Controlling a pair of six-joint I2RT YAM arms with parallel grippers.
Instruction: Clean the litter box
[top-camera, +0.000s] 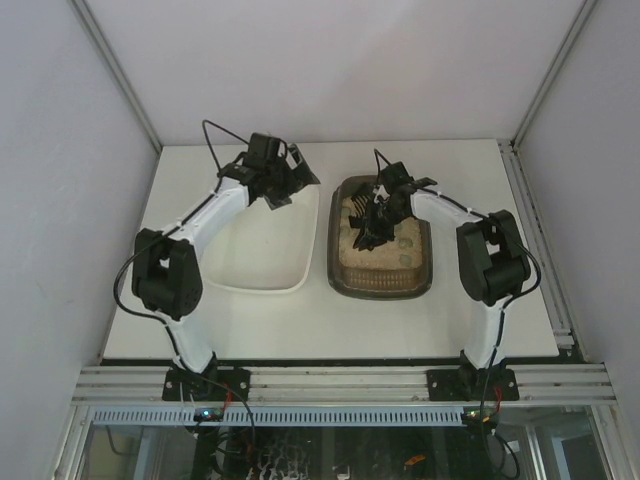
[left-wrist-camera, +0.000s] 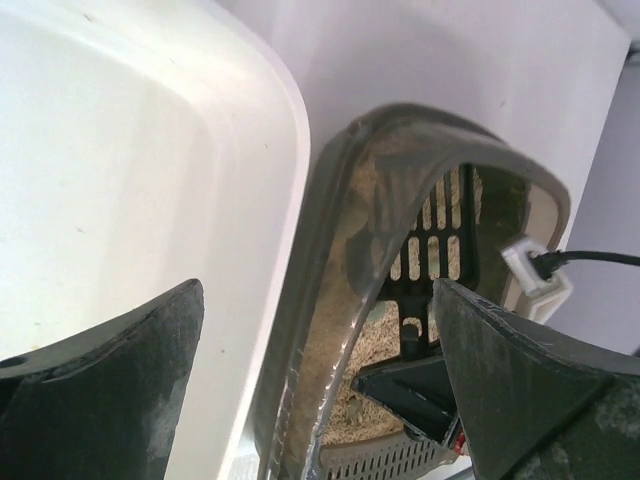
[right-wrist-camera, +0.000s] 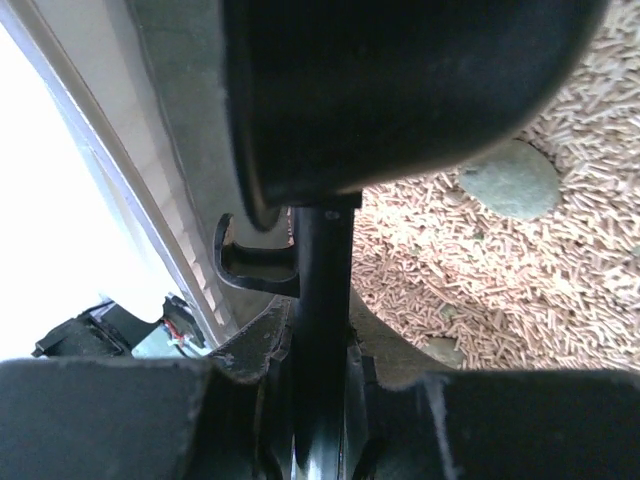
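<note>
Lumps dot litter box around black scoop, white tray just beside.

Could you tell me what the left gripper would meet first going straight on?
Probably the rim of the dark brown-grey plastic litter box, beside the white plastic tray; the open left gripper aims there, depth unclear.

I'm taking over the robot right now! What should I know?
Left gripper: open, holding nothing, over the far right corner of the white tray, beside the litter box.
Right gripper: shut on the black slotted scoop, whose blade is inside the box's far end.
Done: the scoop is in hand. No lumps show in the white tray.
Left: grey-green lumps lie on the litter. Scoop them out, probably into the white tray.
</note>
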